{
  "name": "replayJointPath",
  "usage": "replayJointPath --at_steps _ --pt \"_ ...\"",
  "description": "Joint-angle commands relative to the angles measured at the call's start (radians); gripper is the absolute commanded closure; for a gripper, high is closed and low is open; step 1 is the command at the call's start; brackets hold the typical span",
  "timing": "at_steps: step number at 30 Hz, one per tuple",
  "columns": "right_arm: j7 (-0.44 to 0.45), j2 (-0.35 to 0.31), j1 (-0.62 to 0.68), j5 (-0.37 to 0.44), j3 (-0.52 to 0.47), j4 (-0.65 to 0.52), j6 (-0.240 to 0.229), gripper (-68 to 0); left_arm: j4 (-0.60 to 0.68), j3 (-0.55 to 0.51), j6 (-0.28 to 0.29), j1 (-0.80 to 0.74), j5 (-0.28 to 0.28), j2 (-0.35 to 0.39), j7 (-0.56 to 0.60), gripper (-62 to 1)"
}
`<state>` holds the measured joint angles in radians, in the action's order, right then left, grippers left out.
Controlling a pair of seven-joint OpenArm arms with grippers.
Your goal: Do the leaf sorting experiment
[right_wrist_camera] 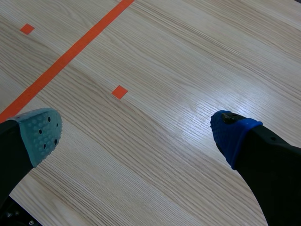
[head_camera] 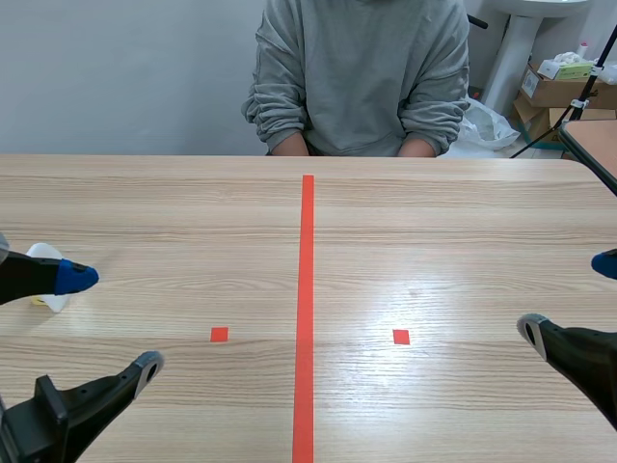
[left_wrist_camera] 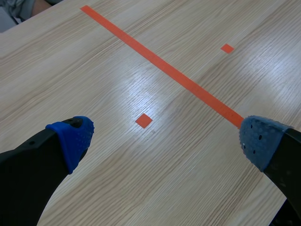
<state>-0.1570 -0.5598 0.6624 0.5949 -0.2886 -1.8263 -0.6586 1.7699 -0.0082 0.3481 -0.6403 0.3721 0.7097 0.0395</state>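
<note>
A light wooden table (head_camera: 193,203) runs away from the robot, split down the middle by a long orange tape line (head_camera: 307,309), with one small orange square (head_camera: 220,335) on the left half and a second square (head_camera: 401,337) on the right half. The left gripper (head_camera: 116,320) sits low over the near left corner with its fingers spread wide apart and nothing between them. Its wrist view shows only bare wood, the nearer square just ahead and the line crossing beyond it. One of its pads (head_camera: 77,278) is blue and the other looks grey. A small white thing (head_camera: 46,258) with a bit of yellow at its lower edge lies on the table right behind the blue-padded finger, partly hidden by it, and I cannot tell what it is. No leaf can be made out in any of the three views, so the place of the leaves cannot be told. The right gripper (head_camera: 569,296) is low over the near right edge, also spread wide and holding nothing, with a grey-green pad (right_wrist_camera: 42,134) and a blue pad (right_wrist_camera: 230,134) either side of bare wood in its wrist view. A person (head_camera: 362,77) in a grey sweatshirt sits at the far side with both forearms down behind the table edge. Beyond the far right corner stand cardboard boxes (head_camera: 554,89) and a white plastic bag (head_camera: 487,125).
</note>
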Motion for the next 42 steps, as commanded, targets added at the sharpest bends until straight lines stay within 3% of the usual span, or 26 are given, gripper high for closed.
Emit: replayJointPath --at_steps 1,5,42 --pt "0.013 -0.011 -0.011 0.011 -0.005 -0.005 0.003 -67.9 0.004 -0.002 0.002 -0.017 0.027 0.002 0.028 -62.3" --pt "0.013 -0.011 -0.011 0.011 -0.005 -0.005 0.003 -67.9 0.004 -0.002 0.002 -0.030 0.055 -0.002 0.061 -62.3" --pt "0.013 -0.011 -0.011 0.011 -0.005 -0.005 0.003 -67.9 -0.002 -0.002 0.003 -0.030 0.055 -0.014 0.061 -62.3"
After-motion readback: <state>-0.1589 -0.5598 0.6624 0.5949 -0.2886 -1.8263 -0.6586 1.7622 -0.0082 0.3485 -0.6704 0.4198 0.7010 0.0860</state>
